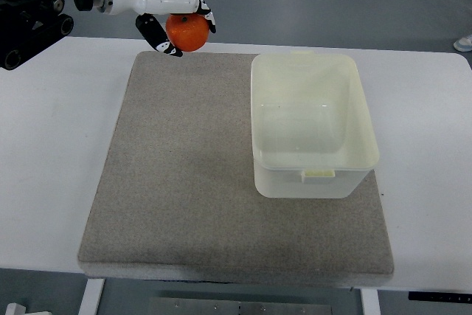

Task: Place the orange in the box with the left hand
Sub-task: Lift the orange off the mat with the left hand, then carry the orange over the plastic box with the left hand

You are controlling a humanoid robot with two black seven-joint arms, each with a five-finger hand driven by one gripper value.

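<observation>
Above mat's point(221, 182) far-left edge, left robot hand point(171, 18) grips orange point(186, 32); box point(313, 125) well apart rightward.

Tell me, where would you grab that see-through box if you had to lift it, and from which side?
Probably by the rim. The box stands upright and open on the grey mat, so its top edge is free all round. I would come from above and pinch the left wall, which faces bare mat. The left hand, though, is holding the orange.
</observation>
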